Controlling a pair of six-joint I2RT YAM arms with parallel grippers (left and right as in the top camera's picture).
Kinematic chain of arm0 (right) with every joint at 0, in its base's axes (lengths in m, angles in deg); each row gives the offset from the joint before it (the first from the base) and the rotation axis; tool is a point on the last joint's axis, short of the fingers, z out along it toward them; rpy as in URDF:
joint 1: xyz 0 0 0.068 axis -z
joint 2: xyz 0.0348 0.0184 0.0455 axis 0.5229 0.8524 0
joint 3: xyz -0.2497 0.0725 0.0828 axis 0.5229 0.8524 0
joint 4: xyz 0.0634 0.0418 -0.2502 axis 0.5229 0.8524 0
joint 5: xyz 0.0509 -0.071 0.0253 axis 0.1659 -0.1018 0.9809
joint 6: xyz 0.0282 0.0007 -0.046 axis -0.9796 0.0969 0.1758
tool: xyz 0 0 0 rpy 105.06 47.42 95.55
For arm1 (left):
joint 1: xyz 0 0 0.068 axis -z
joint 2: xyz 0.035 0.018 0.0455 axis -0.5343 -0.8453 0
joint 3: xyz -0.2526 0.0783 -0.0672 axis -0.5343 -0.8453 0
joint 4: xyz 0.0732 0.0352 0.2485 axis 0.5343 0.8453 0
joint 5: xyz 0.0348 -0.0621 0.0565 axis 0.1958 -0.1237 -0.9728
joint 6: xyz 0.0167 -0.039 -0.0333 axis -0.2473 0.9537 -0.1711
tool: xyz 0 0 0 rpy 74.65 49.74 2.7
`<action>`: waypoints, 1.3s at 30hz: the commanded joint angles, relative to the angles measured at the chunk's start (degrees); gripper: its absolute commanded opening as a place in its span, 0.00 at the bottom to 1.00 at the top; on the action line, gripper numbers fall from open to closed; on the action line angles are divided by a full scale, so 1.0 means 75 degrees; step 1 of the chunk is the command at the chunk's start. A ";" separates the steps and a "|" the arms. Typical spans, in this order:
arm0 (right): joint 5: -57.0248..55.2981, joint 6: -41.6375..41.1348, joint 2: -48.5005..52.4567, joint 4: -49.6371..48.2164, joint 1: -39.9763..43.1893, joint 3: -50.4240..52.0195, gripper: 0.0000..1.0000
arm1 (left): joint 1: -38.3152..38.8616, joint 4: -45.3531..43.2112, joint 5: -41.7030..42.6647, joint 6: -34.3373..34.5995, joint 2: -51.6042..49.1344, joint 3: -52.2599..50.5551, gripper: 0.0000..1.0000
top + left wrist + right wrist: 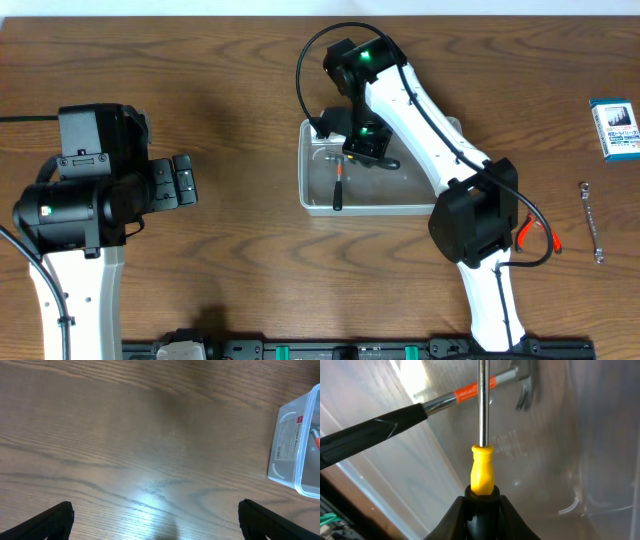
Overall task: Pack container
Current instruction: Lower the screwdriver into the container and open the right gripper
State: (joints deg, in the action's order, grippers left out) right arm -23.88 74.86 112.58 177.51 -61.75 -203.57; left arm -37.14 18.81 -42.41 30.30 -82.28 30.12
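Note:
The container (pixel 400 196) is a clear rectangular tub at mid-table; its end wall also shows in the left wrist view (pixel 294 445). Inside lies a hammer (pixel 338 188) with a black handle and orange band, also seen in the right wrist view (pixel 375 432). My right gripper (pixel 366 142) hangs over the tub's left half, shut on a screwdriver (pixel 482 472) by its black-and-yellow handle. The metal shaft points left above the tub floor (pixel 570 435) and crosses the hammer's neck. Off to the left over bare wood, my left gripper (pixel 184 181) is open and holds nothing (pixel 157 525).
A small blue-and-white box (pixel 614 128) sits at the far right edge. A slim wrench (pixel 591 222) lies below it. Orange-handled pliers (pixel 537 233) poke out from beside the right arm's elbow. A black rail runs along the table's front edge.

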 commanded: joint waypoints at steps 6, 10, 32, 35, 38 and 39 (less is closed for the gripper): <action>0.0061 0.0577 -0.0099 -0.0428 0.0289 0.0265 0.17 | -0.0038 0.0020 -0.0061 0.0073 -0.0041 0.0026 0.98; 0.0061 0.0577 -0.0093 -0.0425 0.0329 0.0291 0.22 | -0.0038 0.0020 -0.0061 0.0070 -0.0041 0.0026 0.98; 0.0052 -0.0134 -0.0242 0.0670 0.0219 0.0277 0.68 | -0.0038 0.0020 -0.0061 0.0073 -0.0041 0.0026 0.98; 0.0052 -0.0341 -0.0399 0.0667 0.0227 0.0277 0.70 | -0.0038 0.0020 -0.0061 0.0073 -0.0041 0.0026 0.98; -0.0017 -0.0516 -0.0586 0.0536 0.0248 0.0277 0.99 | -0.0038 0.0020 -0.0061 0.0070 -0.0041 0.0026 0.98; -0.0166 -0.0766 -0.0670 0.0367 0.0259 0.0277 0.99 | -0.0038 0.0020 -0.0061 0.0070 -0.0041 0.0026 0.98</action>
State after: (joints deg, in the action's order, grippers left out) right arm -24.04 72.92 111.46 181.55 -59.56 -201.65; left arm -37.14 18.81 -42.41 30.30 -82.28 30.12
